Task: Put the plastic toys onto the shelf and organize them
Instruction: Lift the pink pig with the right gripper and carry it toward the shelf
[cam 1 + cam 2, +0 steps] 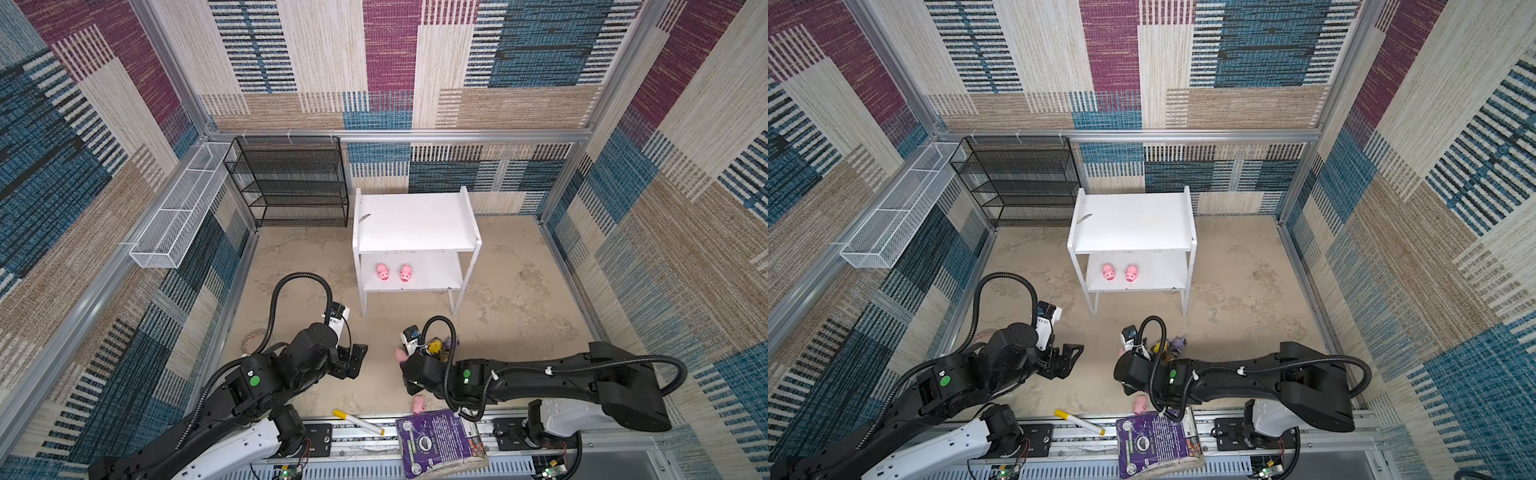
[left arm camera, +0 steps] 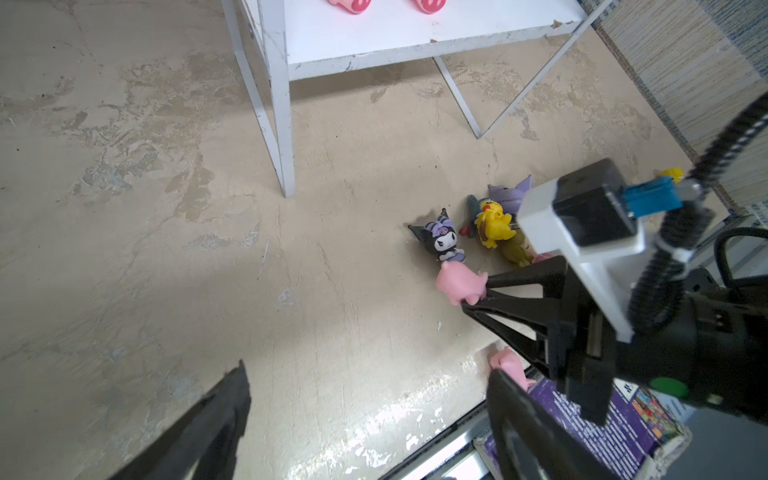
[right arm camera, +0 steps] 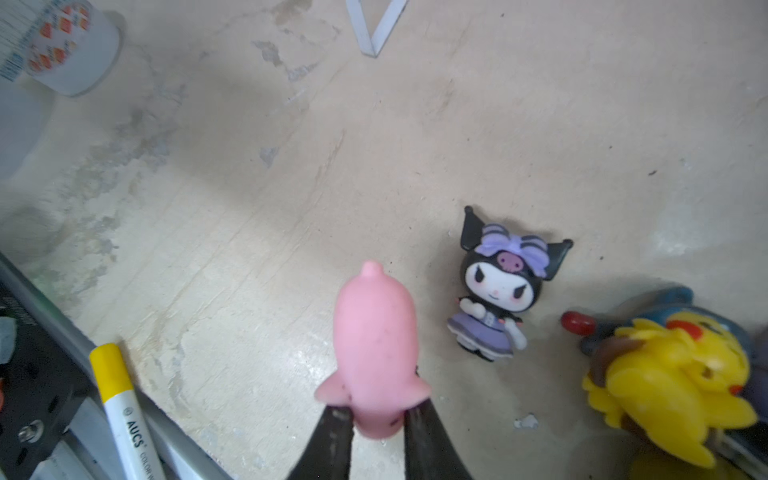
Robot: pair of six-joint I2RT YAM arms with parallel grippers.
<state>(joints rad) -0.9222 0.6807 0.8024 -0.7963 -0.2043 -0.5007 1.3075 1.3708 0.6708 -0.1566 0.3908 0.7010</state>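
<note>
Two pink pigs (image 1: 382,272) stand side by side on the white shelf's (image 1: 415,220) lower board. In front of the shelf, the right hand (image 3: 376,415) is clamped on a third pig (image 3: 376,332), near a black-purple eared figurine (image 3: 498,286) lying on the worktop (image 3: 249,208). The left hand (image 1: 355,360) is open.

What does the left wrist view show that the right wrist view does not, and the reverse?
Only the left wrist view: the shelf's lower board with two pink pigs, and a floor pig beside the purple book. Only the right wrist view: the yellow-capped marker. Both: the right gripper shut on the gripped pig, the black-purple eared toy, the yellow toy.
</note>
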